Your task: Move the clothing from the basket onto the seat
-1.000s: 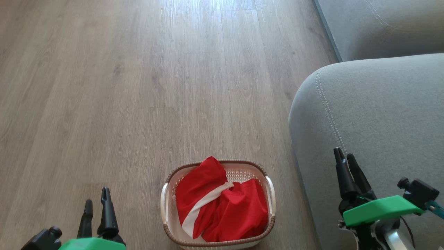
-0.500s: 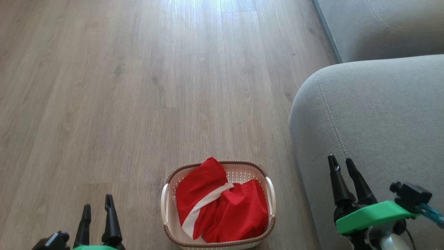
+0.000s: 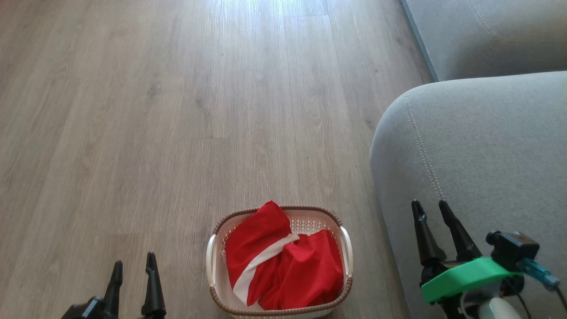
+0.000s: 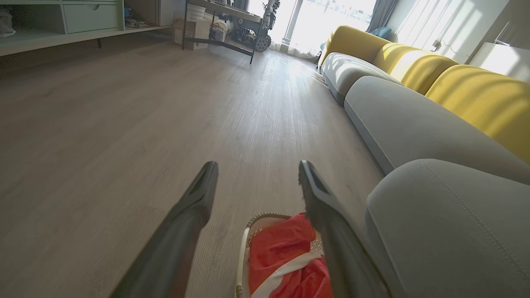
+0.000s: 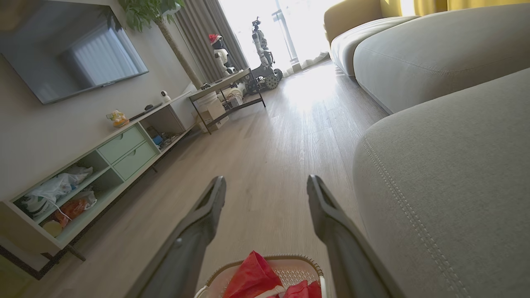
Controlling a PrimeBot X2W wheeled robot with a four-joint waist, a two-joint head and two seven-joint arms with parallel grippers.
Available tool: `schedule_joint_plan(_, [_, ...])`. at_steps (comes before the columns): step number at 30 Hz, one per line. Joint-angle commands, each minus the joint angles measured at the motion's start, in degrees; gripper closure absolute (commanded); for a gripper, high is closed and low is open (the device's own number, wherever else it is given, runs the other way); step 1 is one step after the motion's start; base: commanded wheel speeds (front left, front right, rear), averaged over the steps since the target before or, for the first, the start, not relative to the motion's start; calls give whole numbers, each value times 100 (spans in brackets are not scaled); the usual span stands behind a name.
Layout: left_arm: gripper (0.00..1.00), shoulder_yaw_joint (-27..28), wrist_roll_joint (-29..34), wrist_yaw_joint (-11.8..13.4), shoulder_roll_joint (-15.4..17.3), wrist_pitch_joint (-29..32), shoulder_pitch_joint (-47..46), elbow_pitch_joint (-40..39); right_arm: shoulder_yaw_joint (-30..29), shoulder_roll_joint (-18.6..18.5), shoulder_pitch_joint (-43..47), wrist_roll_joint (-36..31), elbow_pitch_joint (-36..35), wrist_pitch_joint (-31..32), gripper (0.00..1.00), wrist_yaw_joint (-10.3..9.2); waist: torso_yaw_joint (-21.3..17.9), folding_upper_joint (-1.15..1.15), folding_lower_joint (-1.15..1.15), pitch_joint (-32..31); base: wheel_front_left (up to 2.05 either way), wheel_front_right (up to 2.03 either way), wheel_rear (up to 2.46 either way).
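Left gripper (image 3: 134,262) and right gripper (image 3: 429,210) hang wide open and empty, flanking the basket (image 3: 209,261) on the floor (image 3: 177,110) beside the grey seat (image 3: 487,146), its red clothing (image 3: 283,261) untouched; the opening reach down for a garment looks next.

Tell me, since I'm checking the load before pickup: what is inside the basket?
Red clothing fills the basket, one piece crossed by a white band. The basket's floor and anything beneath the fabric cannot be seen: the clothing covers it.
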Motion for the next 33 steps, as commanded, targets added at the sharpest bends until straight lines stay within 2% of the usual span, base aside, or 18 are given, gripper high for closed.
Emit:
schedule_joint_plan(1, [0,116,259,26,77,-122,-63,-146,21,44,-114,-315,-167,-79,0,-1,7,0,0,0,0,0,0])
schedule_joint_plan(26, [0,107,1818,146,81,-520,55,8,-281,350,-87,-2334,-140,-112,0,-1,28,0,0,14,0,0,0])
schedule_joint_plan(33, [0,118,1794,153,75,-520,66,-8,-296,350,-99,-2335,-117,-112,0,-1,22,0,0,22,0,0,0])
